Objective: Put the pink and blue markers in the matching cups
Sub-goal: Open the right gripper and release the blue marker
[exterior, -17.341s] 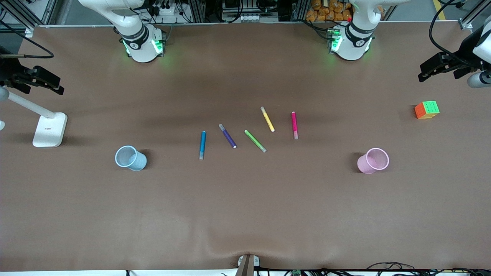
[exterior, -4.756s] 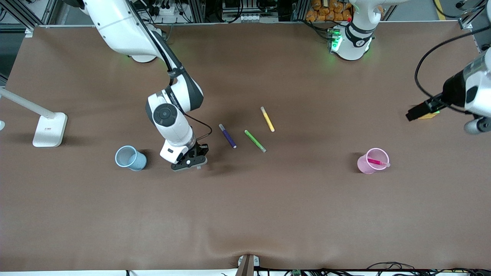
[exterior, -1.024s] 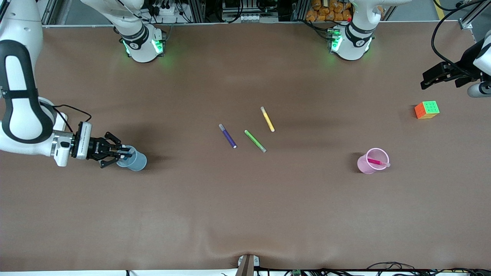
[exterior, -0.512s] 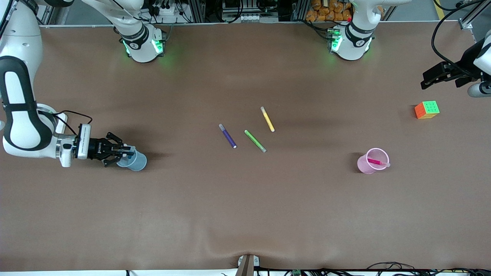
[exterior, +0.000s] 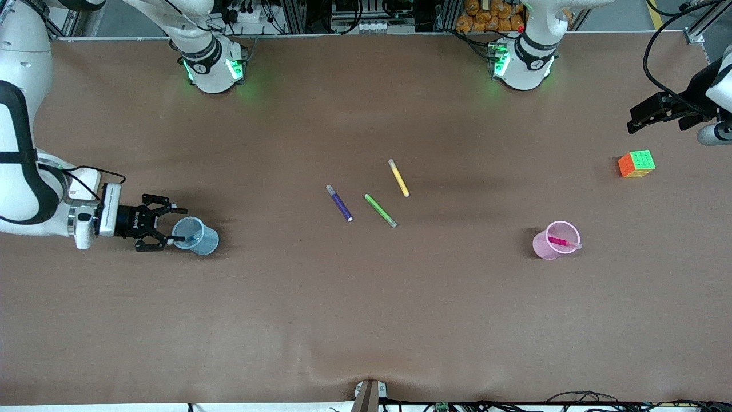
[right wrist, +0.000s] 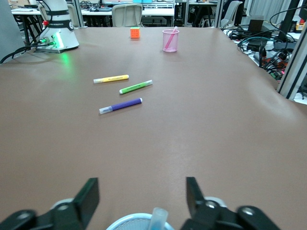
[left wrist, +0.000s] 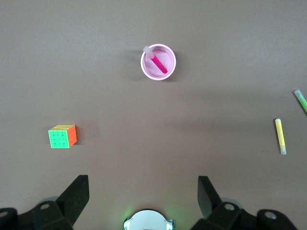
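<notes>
The light blue cup (exterior: 206, 244) stands near the right arm's end of the table. The blue marker stands in it; its pale cap (right wrist: 159, 216) pokes above the cup's rim (right wrist: 125, 221). My right gripper (exterior: 166, 229) is open and empty, a little above the rim and just beside it, on the cup's right-arm side. The pink cup (exterior: 543, 246) holds the pink marker (exterior: 563, 242), which leans on the rim; both also show in the left wrist view, cup (left wrist: 147, 70) and marker (left wrist: 160, 64). My left gripper (exterior: 633, 119) is open and empty, waiting high over the left arm's end of the table.
A dark purple marker (exterior: 339, 203), a green marker (exterior: 381, 210) and a yellow marker (exterior: 398, 178) lie mid-table between the cups. A colour cube (exterior: 636, 163) sits near the left arm's end, under the left gripper's reach.
My right gripper has opened, let go of the blue marker into the blue cup, and drawn back a little toward the right arm's end of the table. The left arm has not moved.
</notes>
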Controlling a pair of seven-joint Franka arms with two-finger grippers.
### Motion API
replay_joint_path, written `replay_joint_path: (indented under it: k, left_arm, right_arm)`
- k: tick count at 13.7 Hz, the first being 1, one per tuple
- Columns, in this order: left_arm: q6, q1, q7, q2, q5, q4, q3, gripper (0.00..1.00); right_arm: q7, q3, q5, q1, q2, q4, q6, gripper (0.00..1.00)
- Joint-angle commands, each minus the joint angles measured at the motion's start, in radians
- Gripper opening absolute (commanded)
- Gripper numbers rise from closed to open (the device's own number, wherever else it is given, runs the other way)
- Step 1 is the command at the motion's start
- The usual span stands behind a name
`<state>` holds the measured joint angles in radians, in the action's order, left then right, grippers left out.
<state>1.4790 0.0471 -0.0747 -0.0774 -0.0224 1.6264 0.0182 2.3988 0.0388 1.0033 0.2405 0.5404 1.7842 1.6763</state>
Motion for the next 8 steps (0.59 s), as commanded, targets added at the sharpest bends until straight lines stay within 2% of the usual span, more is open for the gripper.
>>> replay_joint_path:
  k: [1,3,8]
  left_arm:
    - [-0.008,-0.007,0.021,-0.01,0.016,0.003,-0.001,1.0]
    - [-0.008,-0.007,0.021,-0.01,0.016,0.001,-0.001,1.0]
    - [-0.008,-0.009,0.046,-0.008,0.018,0.001,0.002,1.0]
  right_arm:
    - [-0.133,-0.011,-0.044,0.011,-0.013,-0.028,-0.009,1.0]
    - [-0.219,-0.01,-0.061,0.003,-0.046,-0.029,-0.001,1.0]
    - [-0.573,-0.013,-0.193,-0.05,-0.126,-0.088,0.023,1.0]
